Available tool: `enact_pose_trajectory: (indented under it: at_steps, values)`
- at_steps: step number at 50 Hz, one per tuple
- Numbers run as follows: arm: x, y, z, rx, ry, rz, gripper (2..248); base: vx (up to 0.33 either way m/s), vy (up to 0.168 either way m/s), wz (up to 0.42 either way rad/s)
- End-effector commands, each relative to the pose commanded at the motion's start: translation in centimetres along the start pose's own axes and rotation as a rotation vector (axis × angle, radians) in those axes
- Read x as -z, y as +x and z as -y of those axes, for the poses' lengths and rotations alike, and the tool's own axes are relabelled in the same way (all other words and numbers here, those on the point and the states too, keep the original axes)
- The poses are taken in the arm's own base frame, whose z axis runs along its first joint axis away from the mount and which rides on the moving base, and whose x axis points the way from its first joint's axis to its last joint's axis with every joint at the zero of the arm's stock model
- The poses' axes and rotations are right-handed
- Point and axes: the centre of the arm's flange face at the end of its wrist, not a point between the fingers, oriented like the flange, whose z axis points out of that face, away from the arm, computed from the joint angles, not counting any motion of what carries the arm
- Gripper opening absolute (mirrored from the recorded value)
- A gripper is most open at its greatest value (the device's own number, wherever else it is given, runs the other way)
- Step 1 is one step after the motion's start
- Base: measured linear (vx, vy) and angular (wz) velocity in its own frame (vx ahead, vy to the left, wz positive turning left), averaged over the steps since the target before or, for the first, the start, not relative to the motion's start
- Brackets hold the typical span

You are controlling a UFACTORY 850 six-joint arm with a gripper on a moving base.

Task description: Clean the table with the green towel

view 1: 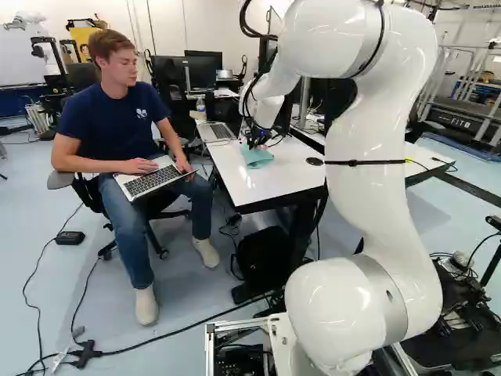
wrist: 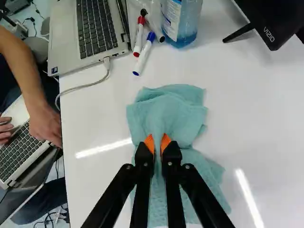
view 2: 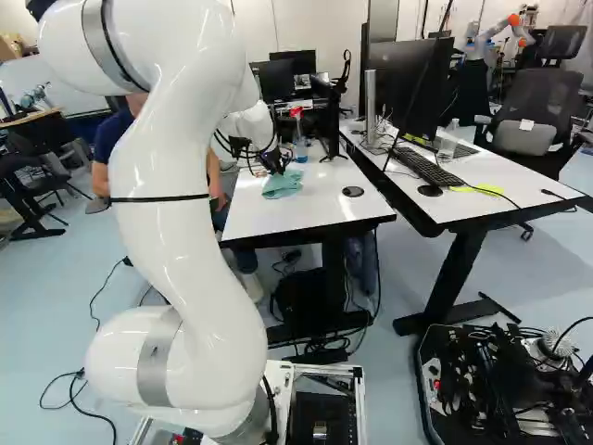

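Workroom with a pale floor (view 1: 31,196); in it, one white tabletop (wrist: 95,185), glossy, which we take as the surface to be wiped.

Item: towel (wrist: 173,107), green, one. Lies crumpled on the tabletop, a broad folded part ahead of the gripper (wrist: 157,141), the rest spread beneath it. We judge the hold near its middle deliberate: cloth fans out on both sides of the grip, giving a wide face to rub with.

Item: gripper, black, two fingers, orange pads (wrist: 149,144). Drawn nearly together, only a narrow gap left, and that gap filled by a raised ridge of towel pinched from two sides. Aimed down at the cloth, presumably to press it against the surface while sweeping. Carried by the white arm (view 1: 376,172).

Surroundings, by our reckoning set toward the borders to leave wiping room:
– markers (wrist: 144,53), three, loose in a cluster beyond the towel; we consider them liable to roll if brushed.
– bottle (wrist: 179,21), blue liquid, upright beside them; perhaps cleaner.
– laptop (wrist: 97,35), open, along the tabletop's edge, its cable (wrist: 84,87) looping to that edge; a snag, we think, for a wide stroke.
– screen (wrist: 278,19), black, on feet, well apart from the towel.

Next, in our judgement: short strokes, cloth kept flat, markers avoided.
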Motion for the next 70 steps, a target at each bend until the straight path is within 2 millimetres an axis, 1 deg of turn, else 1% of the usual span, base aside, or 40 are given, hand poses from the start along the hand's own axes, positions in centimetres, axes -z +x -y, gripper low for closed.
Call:
enact_pose_trajectory:
  at_steps: [31,57,70]
  values:
    - [3.7,-4.5,-0.8,-0.004,-0.008,0.035,36,0.0,0.0,0.0]
    - [6.8,-8.3,-2.1,-0.018,-0.02,0.057,36,0.0,0.0,0.0]
    - [7.2,-8.9,-2.3,-0.02,-0.021,0.059,36,0.0,0.0,0.0]
